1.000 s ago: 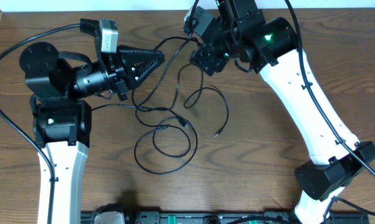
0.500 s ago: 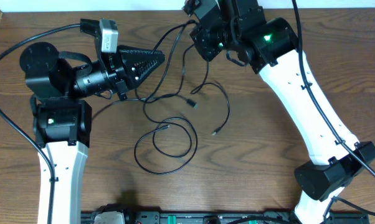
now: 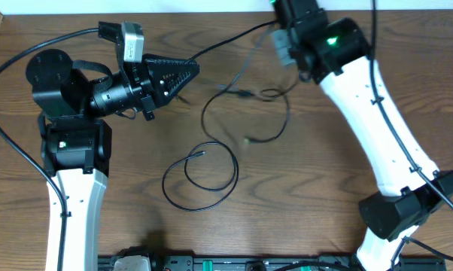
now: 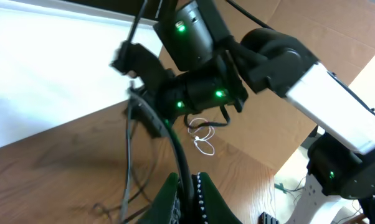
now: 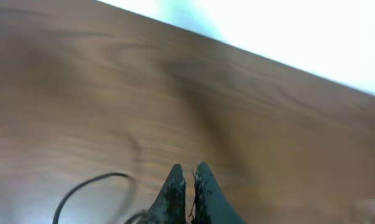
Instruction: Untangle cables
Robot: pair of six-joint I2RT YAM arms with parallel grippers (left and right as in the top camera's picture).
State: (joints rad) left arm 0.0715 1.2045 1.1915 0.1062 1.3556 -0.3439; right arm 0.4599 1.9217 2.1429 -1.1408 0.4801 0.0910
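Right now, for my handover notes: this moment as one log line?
left gripper: shut on black cable | right gripper: shut on same cable | looped cable: partly on table, runs up to right gripper

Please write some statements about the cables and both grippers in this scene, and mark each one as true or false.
1. The left gripper is shut on a black cable. True.
2. The right gripper is wide open. False: it is shut, and the black cable runs up to it.
3. A looped cable lies on the table, touched by no gripper. False: it runs up to the right gripper.
4. The right gripper is beside the arms' bases. False: it is at the table's far edge.
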